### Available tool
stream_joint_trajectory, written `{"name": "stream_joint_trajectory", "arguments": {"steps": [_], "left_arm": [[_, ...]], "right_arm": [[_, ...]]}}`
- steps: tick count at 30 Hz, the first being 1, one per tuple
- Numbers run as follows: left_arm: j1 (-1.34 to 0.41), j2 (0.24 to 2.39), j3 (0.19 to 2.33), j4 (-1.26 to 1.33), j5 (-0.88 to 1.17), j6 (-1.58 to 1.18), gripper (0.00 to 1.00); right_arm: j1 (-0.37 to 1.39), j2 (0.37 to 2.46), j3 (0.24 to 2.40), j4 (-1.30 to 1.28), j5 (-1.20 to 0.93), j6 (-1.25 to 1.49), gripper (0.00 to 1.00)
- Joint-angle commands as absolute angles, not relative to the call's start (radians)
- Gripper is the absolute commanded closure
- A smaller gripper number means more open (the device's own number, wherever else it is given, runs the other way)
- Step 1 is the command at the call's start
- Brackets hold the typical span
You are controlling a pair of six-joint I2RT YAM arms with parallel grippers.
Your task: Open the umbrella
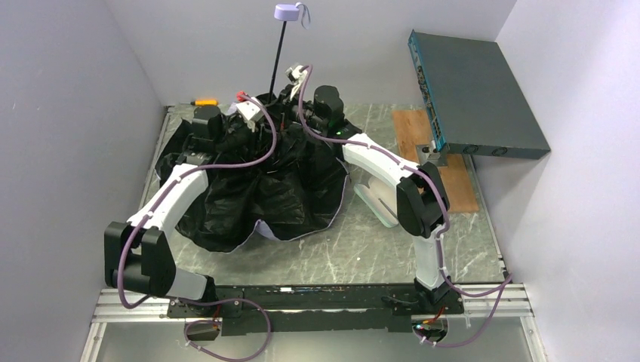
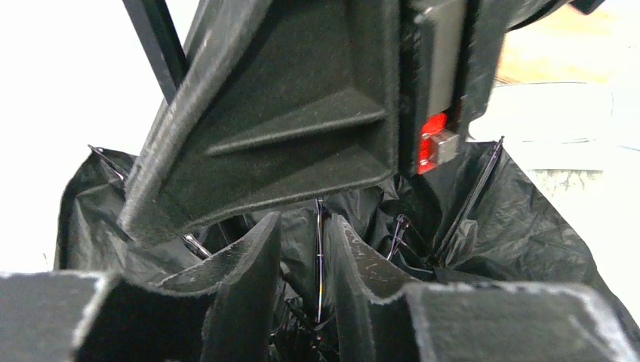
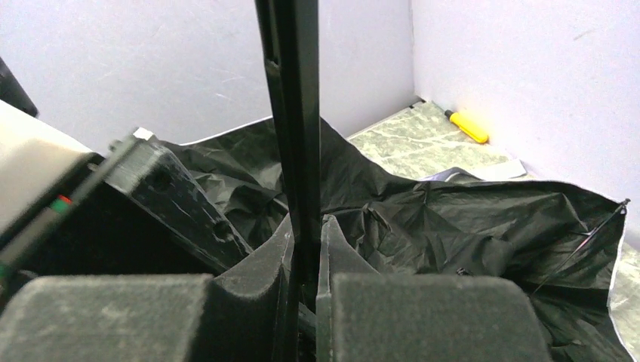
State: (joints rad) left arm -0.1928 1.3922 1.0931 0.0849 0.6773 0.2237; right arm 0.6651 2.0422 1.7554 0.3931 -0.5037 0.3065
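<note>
Right gripper [image 3: 306,226] is clamped hard on the shaft [image 3: 290,113], low down just above the canopy [image 1: 226,219]. The pole rises straight out of its jaws, with the handle [image 1: 289,12] high overhead. That pins the umbrella [image 1: 287,192] upright while the other arm works. The black lining faces up, and the fabric sprawls half spread over the table [image 1: 362,249], below and around both grippers. Left gripper [image 2: 306,226] sits just beneath the right one. Its fingers are part-way apart and straddle a thin rib [image 2: 319,256] without pinching it. It looks lined up to catch the frame and spread it.
</note>
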Motion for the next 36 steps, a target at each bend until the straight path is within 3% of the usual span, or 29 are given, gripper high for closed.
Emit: {"name": "stream_joint_trajectory", "arguments": {"steps": [1,11,17,23,27,33,36], "left_arm": [[-0.192,1.417,1.121,0.159,0.59,0.221,0.66],[-0.152,1.433,1.046,0.058,0.514,0.297,0.71],[-0.083,1.412,0.987,0.027,0.57,0.358,0.78],[-0.041,1.402,0.973,-0.035,0.645,0.441,0.71],[-0.027,1.345,0.968,0.054,0.767,0.403,0.66],[-0.046,1.305,1.097,0.053,0.785,0.368,0.62],[-0.052,1.313,1.159,0.02,0.824,0.375,0.55]], "right_arm": [[0.671,1.925,1.815,0.484,-0.486,0.348,1.0],[0.67,1.891,1.844,0.468,-0.453,0.344,1.0],[0.66,1.884,1.858,0.473,-0.435,0.348,1.0],[0.647,1.888,1.887,0.486,-0.445,0.381,1.0],[0.647,1.888,1.877,0.486,-0.475,0.389,1.0],[0.658,1.881,1.841,0.465,-0.509,0.377,1.0],[0.662,1.88,1.834,0.455,-0.521,0.355,1.0]]}}
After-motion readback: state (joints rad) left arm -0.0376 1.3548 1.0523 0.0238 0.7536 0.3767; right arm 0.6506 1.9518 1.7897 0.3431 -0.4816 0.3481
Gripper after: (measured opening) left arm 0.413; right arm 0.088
